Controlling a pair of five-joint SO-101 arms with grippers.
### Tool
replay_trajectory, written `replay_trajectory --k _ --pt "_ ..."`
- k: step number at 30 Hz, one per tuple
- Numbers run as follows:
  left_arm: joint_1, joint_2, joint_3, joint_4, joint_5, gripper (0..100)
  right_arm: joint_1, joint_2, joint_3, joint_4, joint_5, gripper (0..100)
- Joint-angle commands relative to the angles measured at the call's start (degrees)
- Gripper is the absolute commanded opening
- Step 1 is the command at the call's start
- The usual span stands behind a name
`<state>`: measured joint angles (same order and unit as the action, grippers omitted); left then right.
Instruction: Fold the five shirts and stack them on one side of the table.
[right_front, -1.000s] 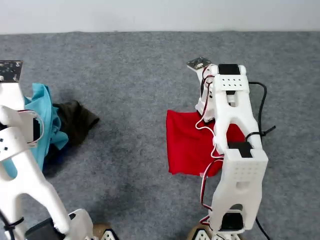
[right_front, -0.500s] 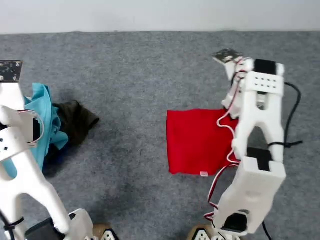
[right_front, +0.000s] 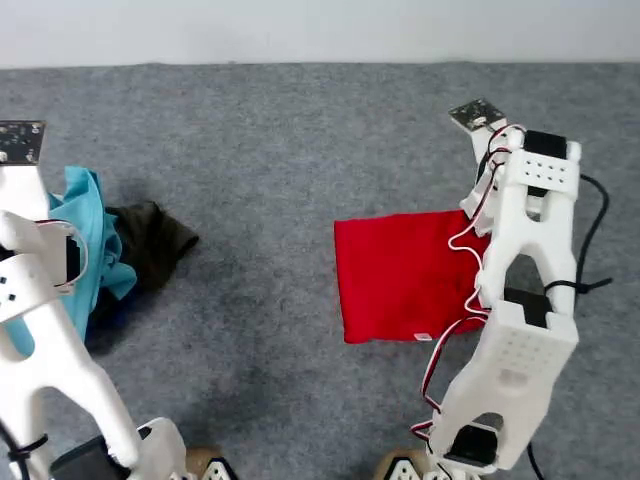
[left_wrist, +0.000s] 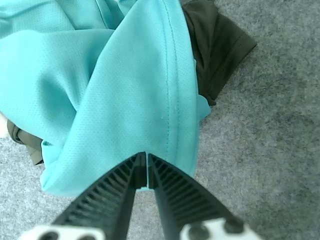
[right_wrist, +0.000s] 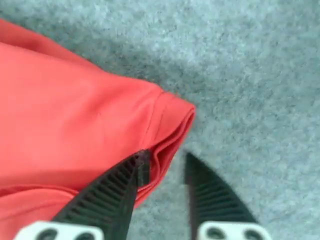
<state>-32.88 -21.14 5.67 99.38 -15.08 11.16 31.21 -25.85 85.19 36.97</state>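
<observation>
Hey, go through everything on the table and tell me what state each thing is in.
red shirt: folded, lying flat.
teal shirt: crumpled, unfolded.
dark shirt: crumpled beside the teal shirt.
left gripper: shut, over the teal shirt.
right gripper: open at the red shirt's corner.

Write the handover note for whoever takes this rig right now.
Left tool: shut above the edge of the teal shirt, next to the crumpled dark shirt.
Right tool: open, straddling a corner of the red shirt, which lies flat on the grey mat.
Done: the red shirt looks folded.
Left: fold the teal and dark shirts and any others, then stack them all on one side.
</observation>
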Motion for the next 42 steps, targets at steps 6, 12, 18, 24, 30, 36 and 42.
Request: replay_trajectory --k 6,12,18,24,30,36,42 --pt "0.26 -1.93 -1.98 0.09 -0.18 2 -2.07 -9.8 -7.03 14.99 -2.9 18.5" --pt "0.26 -1.76 -1.98 0.0 -0.09 2 -8.31 -10.51 -3.52 17.63 -3.34 1.8" --pt "0.26 -1.67 -1.98 0.0 -0.35 2 -10.07 -10.07 7.38 15.87 -2.99 0.9" --pt "0.26 -1.67 -1.98 0.09 -0.35 2 0.04 -6.02 14.77 12.0 1.67 0.9" --pt "0.35 -1.67 -1.98 0.0 -0.35 2 8.48 -7.16 9.85 15.43 5.89 0.9" --pt "0.35 -1.67 -1.98 -0.18 -0.35 2 5.67 -15.34 7.91 17.8 5.98 0.9" --pt "0.35 -1.67 -1.98 -0.18 -0.44 2 -8.92 -20.44 12.75 16.22 -1.41 0.9"
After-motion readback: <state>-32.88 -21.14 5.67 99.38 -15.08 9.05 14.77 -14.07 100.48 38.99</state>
